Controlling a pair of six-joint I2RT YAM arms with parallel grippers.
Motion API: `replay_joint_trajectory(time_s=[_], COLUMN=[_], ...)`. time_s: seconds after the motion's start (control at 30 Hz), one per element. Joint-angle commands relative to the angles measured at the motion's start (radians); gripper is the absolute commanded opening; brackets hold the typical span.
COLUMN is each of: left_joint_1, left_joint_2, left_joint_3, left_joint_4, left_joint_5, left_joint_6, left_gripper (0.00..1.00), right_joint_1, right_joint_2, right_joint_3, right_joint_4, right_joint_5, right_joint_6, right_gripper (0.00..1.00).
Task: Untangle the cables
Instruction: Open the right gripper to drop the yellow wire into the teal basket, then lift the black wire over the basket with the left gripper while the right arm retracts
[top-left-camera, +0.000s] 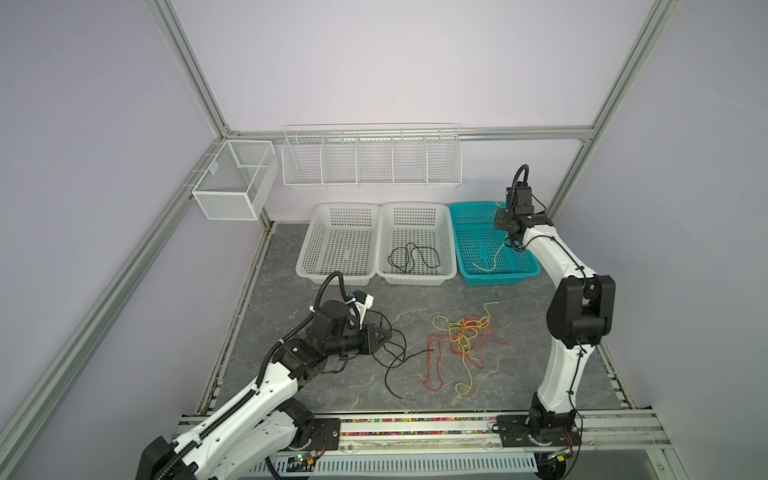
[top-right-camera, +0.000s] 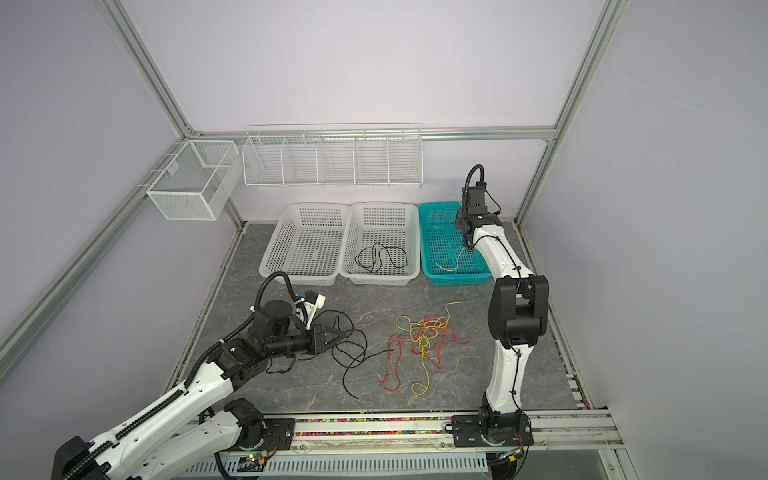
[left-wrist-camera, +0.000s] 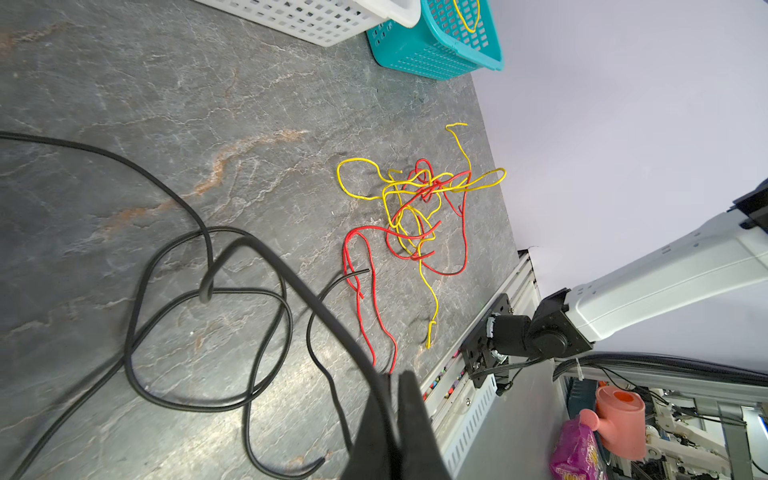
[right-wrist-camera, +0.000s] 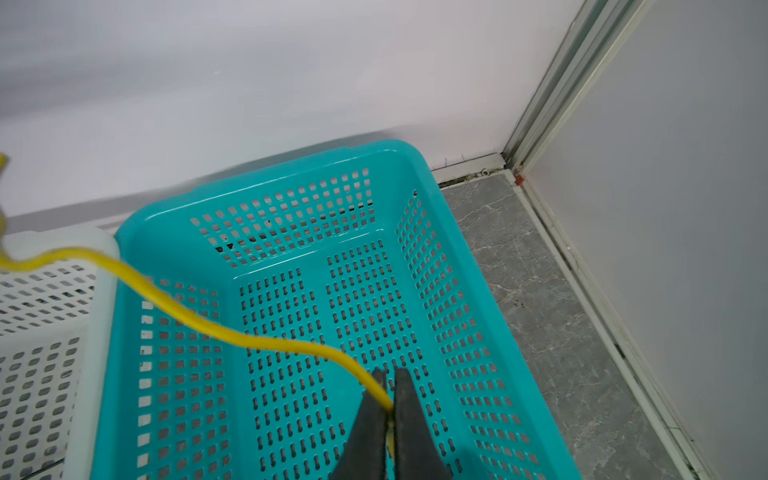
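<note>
A tangle of red and yellow cables (top-left-camera: 463, 332) (top-right-camera: 424, 336) (left-wrist-camera: 419, 208) lies on the grey table right of centre. A loose black cable (top-left-camera: 386, 380) (left-wrist-camera: 309, 301) loops across the table left of the tangle. One stretch of it runs up into my left gripper (left-wrist-camera: 392, 376) (top-left-camera: 388, 334), which is shut on it. My right gripper (right-wrist-camera: 390, 372) hangs over the teal basket (top-left-camera: 494, 278) (right-wrist-camera: 270, 178), shut on a yellow cable (right-wrist-camera: 249, 340) whose lower end trails onto the basket floor (top-left-camera: 496, 259). Another black cable (top-left-camera: 413, 257) (top-right-camera: 380, 257) lies coiled in the middle white basket (top-left-camera: 446, 249).
A second white basket (top-left-camera: 307, 245) stands left of the middle one. Wire racks (top-left-camera: 370, 162) and a mesh box (top-left-camera: 232, 187) hang on the back and left walls. The arms' base rail (top-left-camera: 415, 428) runs along the front edge. Frame posts stand in the corners.
</note>
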Motion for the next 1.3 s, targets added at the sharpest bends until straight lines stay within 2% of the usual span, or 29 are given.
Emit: replay_joint_trajectory(time_s=[0.0, 0.17, 0.27, 0.33, 0.5, 0.7, 0.83, 0.97, 1.0, 1.03, 1.27], left_joint_1=[-0.004, -0.003, -0.004, -0.003, -0.004, -0.003, -0.002, 0.000, 0.001, 0.002, 0.019], left_joint_2=[-0.018, -0.010, 0.012, 0.032, 0.088, 0.190, 0.290, 0.400, 0.421, 0.442, 0.626], left_joint_3=[0.023, 0.075, 0.149, 0.214, 0.404, 0.677, 0.879, 1.073, 1.112, 1.151, 1.429], left_joint_4=[-0.013, -0.054, -0.108, -0.155, -0.277, -0.414, -0.491, -0.536, -0.539, -0.537, -0.545], left_joint_5=[-0.035, -0.064, -0.082, -0.093, -0.138, -0.181, -0.224, -0.242, -0.247, -0.254, -0.260], left_joint_6=[0.025, 0.045, 0.075, 0.097, 0.163, 0.247, 0.301, 0.336, 0.343, 0.350, 0.381], left_gripper=[0.00, 0.00, 0.00, 0.00, 0.00, 0.00, 0.00, 0.00, 0.00, 0.00, 0.00], right_joint_1=[0.006, 0.006, 0.009, 0.016, 0.054, 0.144, 0.165, 0.172, 0.177, 0.181, 0.217], right_joint_2=[0.004, -0.020, -0.056, -0.102, -0.277, -0.629, -0.920, -1.175, -1.228, -1.294, -1.595], right_joint_3=[0.040, 0.053, 0.075, 0.075, 0.007, -0.264, -0.461, -0.560, -0.584, -0.610, -0.744], right_joint_4=[-0.054, -0.092, -0.133, -0.161, -0.213, -0.210, -0.227, -0.343, -0.364, -0.388, -0.538], right_joint_5=[-0.032, -0.038, -0.055, -0.063, -0.157, -0.236, -0.278, -0.288, -0.289, -0.292, -0.248], right_joint_6=[0.006, 0.004, 0.013, 0.032, 0.065, 0.054, 0.070, 0.052, 0.052, 0.050, 0.018], right_gripper=[0.13, 0.36, 0.51, 0.59, 0.64, 0.71, 0.87, 0.95, 0.94, 0.88, 0.88])
